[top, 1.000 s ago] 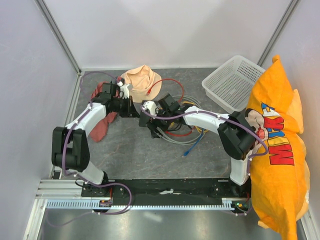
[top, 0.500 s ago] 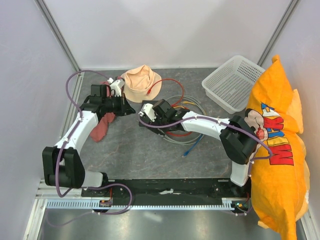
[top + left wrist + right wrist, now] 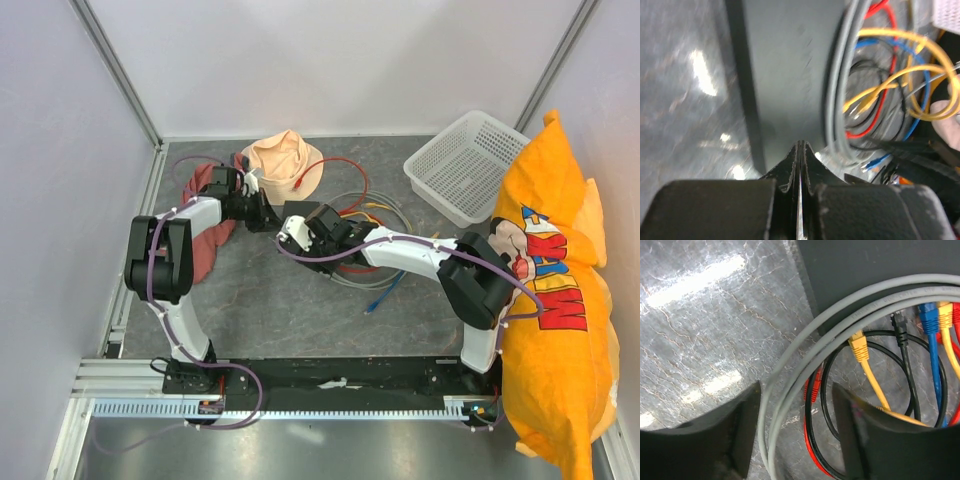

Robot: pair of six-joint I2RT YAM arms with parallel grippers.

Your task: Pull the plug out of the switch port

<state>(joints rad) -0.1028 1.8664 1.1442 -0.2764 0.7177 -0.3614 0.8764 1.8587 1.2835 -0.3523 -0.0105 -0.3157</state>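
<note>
Because the right hand (image 3: 795, 390) is wide open with gray, black and red cables (image 3: 772, 430) between its fingers, it could close on those and drag the switch (image 3: 880, 260), just past its fingertips, along. The left hand (image 3: 800, 145) is pressed shut, holding nothing.

The overhead camera looks down from above and behind the arm bases (image 3: 190, 368), taking in the whole table (image 3: 270, 300) from a distance. The left wrist camera peers close past the pressed-together left claw (image 3: 800, 145) across the switch (image 3: 785, 75) toward coiled cables (image 3: 837, 90). The right wrist camera looks steeply down, close, through the spread right claw (image 3: 796, 390). All three views share the switch and cables.
</note>
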